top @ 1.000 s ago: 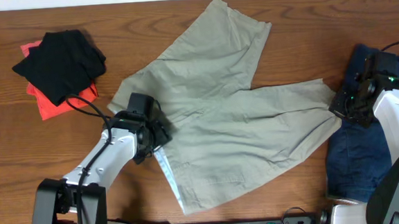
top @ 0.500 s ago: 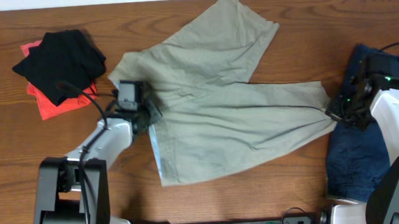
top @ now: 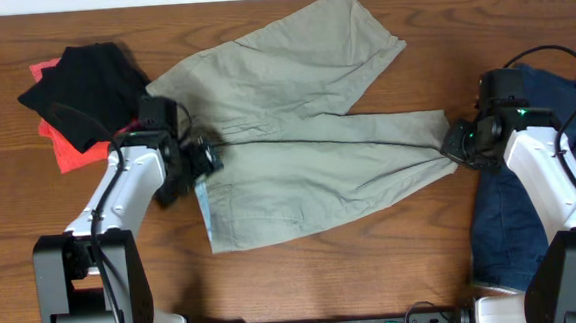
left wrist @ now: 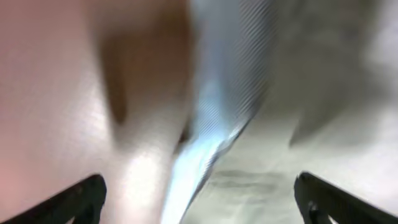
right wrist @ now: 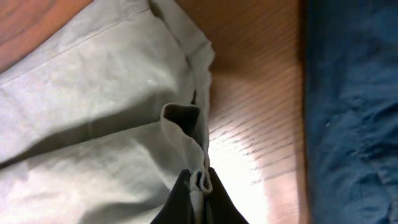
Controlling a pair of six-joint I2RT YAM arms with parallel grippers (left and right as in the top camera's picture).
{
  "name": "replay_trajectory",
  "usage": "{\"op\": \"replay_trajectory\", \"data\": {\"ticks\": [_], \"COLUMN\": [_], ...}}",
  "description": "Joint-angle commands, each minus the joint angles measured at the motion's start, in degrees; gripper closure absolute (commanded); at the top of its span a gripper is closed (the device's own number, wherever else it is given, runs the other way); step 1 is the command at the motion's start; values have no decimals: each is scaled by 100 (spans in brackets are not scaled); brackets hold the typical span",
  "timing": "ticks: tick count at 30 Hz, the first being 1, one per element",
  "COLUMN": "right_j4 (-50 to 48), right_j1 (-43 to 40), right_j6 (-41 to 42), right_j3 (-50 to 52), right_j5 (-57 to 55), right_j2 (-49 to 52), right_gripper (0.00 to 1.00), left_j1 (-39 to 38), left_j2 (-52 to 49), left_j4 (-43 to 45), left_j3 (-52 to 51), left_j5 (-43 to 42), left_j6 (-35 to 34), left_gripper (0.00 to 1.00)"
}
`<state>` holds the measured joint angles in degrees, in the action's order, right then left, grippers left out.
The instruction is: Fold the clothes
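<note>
Your khaki shorts (top: 295, 111) lie spread across the middle of the desk (top: 375, 266). One leg runs to the upper right of the overhead frame and the other stretches toward the right edge.

Your right pincer (top: 457, 143) is clamped tight on a small bunched fold of the leg hem (right wrist: 180, 115), and the cloth fans out from that pinch toward the left of the wrist view. Your left pincer (top: 202, 165) sits at the left end of the shorts, by the waistband (top: 207, 212). Its jaws stand wide apart. The wrist view is badly blurred, but pale striped lining lies between the tips and nothing looks gripped.

Expect the shorts to handle as light, limp cotton. They will sag and crease wherever you don't support them, and they will drag on the wood rather than slide cleanly. The waistband and hems are doubled and stitched, so they look like the firmest places to hold. A single layer in mid-panel would likely just pucker.

The black piece (top: 88, 89) rests on top of the orange-red piece (top: 67, 150) at the upper left. The navy denim (top: 522, 217) lies along the right edge, partly under your right arm and just beside the pinched hem.

No bin, basket or tray is in view, so everything sits directly on the desk.
</note>
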<state>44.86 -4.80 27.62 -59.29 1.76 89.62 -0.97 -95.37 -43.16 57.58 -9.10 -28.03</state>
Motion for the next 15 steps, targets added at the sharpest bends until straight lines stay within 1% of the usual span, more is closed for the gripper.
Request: {"op": "replay_trajectory", "data": {"ticks": [1, 4, 6, 8, 10, 12, 15], "right_j4": [-138, -339, -387, -389, -376, -374, -374], "right_j1": [31, 31, 31, 31, 31, 31, 31], "right_j6": [107, 105, 107, 107, 107, 105, 107], "right_j3": [28, 28, 28, 28, 28, 28, 28], "right_j5": [-411, -476, -474, -476, -476, -476, -476], "right_j2": [17, 17, 17, 17, 20, 26, 39], "right_gripper": [99, 99, 98, 98, 98, 98, 98], "left_j1": [4, 2, -4, -13, -13, -13, -13], "left_j2": [11, 11, 13, 28, 70, 129, 236], "left_j4": [-850, -1585, -1803, -1779, -1512, -977, -232], "left_j3": [17, -33, -133, -291, -562, -953, -1497], "left_j5": [-227, -610, -957, -1311, -1786, -2162, -2181], "left_j6": [33, 35, 37, 2, -273, -682, -1390], "left_gripper": [2, 2, 3, 2, 2, 2, 2]}}
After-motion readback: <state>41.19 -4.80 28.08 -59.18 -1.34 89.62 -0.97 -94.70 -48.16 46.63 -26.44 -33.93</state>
